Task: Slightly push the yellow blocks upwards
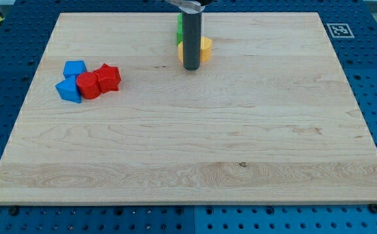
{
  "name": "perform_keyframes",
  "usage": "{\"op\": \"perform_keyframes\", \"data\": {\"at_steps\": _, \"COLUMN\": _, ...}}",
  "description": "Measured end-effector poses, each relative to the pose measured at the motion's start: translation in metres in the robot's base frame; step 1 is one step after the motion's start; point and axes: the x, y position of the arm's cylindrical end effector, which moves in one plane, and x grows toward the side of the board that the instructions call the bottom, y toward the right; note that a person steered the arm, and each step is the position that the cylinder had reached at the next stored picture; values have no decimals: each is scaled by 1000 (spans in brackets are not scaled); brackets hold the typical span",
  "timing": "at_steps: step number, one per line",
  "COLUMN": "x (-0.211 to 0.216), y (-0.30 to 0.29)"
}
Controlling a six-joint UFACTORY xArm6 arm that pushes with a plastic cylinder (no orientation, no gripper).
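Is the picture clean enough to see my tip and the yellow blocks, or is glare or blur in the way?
Camera view: lighting is even and soft, with no glare on the board and only faint shadows; focus is sharp. My tip shows clearly, but the rod hides much of the yellow blocks and the green block behind it.

My tip (191, 67) just below yellow blocks (205, 49) and green block (179, 29), near board's top.
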Motion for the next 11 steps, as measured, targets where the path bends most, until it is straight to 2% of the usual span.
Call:
{"op": "perform_keyframes", "data": {"at_steps": 8, "x": -25, "y": 4}}
{"op": "perform_keyframes", "data": {"at_steps": 9, "x": 28, "y": 31}}
{"op": "perform_keyframes", "data": {"at_steps": 11, "x": 181, "y": 135}}
